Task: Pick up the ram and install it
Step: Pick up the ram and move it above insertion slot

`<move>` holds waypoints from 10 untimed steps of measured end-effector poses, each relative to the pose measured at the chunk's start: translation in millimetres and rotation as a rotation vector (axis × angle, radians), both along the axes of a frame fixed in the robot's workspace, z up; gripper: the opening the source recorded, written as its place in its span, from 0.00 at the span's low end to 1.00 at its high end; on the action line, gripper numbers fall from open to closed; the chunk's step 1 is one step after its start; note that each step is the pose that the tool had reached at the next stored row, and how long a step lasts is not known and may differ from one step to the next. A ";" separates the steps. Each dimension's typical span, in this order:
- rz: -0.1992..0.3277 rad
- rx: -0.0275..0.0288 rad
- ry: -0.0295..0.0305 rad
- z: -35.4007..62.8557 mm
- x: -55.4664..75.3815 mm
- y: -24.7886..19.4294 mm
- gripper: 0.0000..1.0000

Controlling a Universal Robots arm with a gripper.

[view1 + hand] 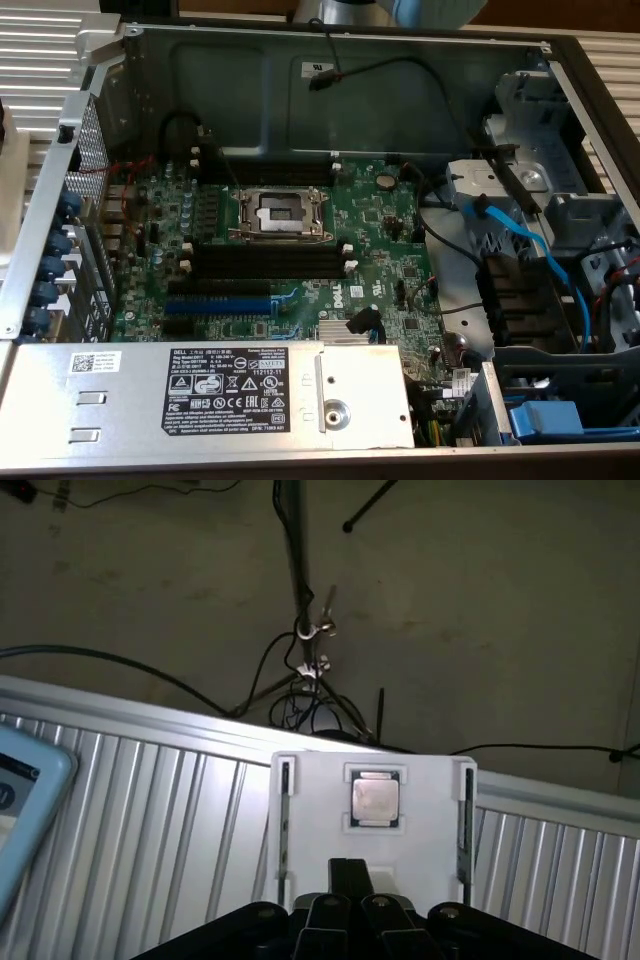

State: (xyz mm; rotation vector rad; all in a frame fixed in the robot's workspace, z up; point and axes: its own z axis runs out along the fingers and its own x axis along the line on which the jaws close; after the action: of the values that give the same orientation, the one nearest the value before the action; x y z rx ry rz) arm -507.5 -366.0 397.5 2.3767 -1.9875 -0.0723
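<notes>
Jaws are clenched together and grasp nothing in the wrist view; their black tips hang over the nearest edge of a white tray (420, 780). That tray lies on a ribbed metal surface (150, 820). The ram (285, 825) stands on edge in a slot along one side of the tray, apart from the jaws. A second like stick (467, 820) stands in the opposite slot. Between them a square chip (375, 800) lies flat in its recess. Cables (300, 680) trail over the floor beyond.

In the exterior view an open case (300, 60) holds a green board (390, 225). On it are a metal-framed socket (280, 212), long black slots (265, 262) just below, and a blue slot (218, 305) further down. A labelled power supply (200, 390) sits along the near edge, and a blue cable (520, 235) runs at the exterior view's right.
</notes>
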 end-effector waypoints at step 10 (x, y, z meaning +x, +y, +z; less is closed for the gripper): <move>0.000 -0.0208 -0.0103 -4.6 0.0 -5.6 0.10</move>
State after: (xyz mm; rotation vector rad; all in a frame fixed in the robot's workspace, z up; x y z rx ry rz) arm -507.5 -371.6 392.9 2.3695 -1.9825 -0.0393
